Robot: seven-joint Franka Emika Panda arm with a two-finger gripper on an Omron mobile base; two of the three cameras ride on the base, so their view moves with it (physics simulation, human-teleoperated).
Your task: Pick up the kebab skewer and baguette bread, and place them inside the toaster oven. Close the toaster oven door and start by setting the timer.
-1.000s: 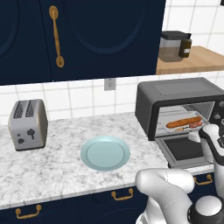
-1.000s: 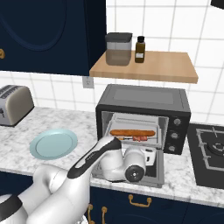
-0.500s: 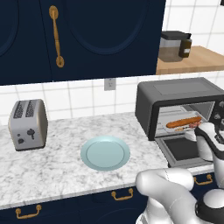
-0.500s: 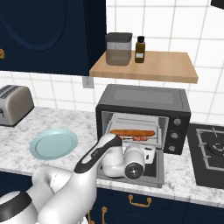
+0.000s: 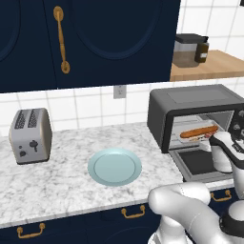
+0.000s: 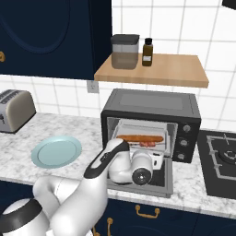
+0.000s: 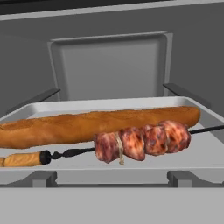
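The baguette bread (image 7: 96, 126) and kebab skewer (image 7: 140, 141) are seen lying side by side on a tray inside the toaster oven (image 6: 152, 108), skewer nearer the front edge. The toaster oven door (image 6: 166, 177) is dropped open over the marble desk (image 5: 57, 181). The released tool (image 6: 154, 159) is held just above it, grasping nothing

My left base camera looks forward and down from behind me at the toaster oven (image 5: 195, 114) on the right; my right one meets it nearly head-on. Both share its open front. My hand camera sits close, facing the baguette bread (image 7: 96, 124) inside.
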